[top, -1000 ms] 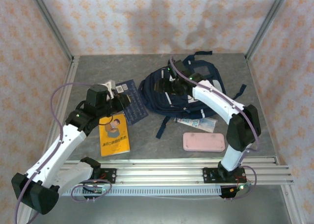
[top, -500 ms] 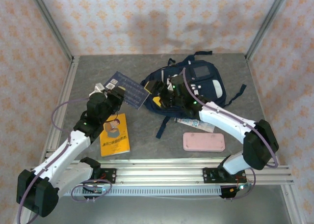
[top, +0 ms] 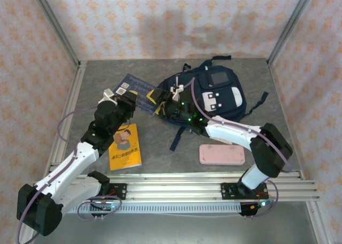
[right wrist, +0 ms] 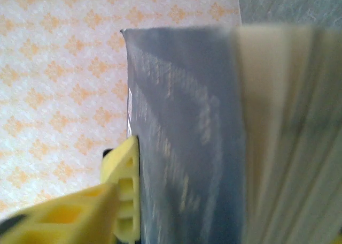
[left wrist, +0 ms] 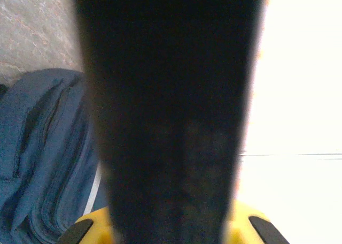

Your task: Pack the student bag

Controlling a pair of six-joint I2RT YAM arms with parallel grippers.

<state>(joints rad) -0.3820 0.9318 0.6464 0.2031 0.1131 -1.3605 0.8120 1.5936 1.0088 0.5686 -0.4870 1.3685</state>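
The student bag (top: 222, 97), navy with white trim, lies at the back middle of the table; its blue fabric (left wrist: 37, 164) also shows in the left wrist view. A blue book (top: 140, 89) hangs in the air just left of the bag. My left gripper (top: 125, 100) is shut on the book's left end, which appears in its wrist view as a dark blurred slab (left wrist: 171, 121) between the yellow fingers (left wrist: 91, 230). My right gripper (top: 157, 101) is closing on the book's right edge: one yellow finger (right wrist: 124, 196) lies flat against the blue cover (right wrist: 181, 137), with the pages to the right.
A yellow book (top: 124, 146) lies on the table under the left arm. A pink pencil case (top: 222, 154) lies near the front rail, right of centre. A dark strap (top: 178, 139) trails forward from the bag. Patterned walls close the sides and back.
The right gripper came off the bag, swung left and began closing on the book's edge. The left arm turned the blue book in the air.
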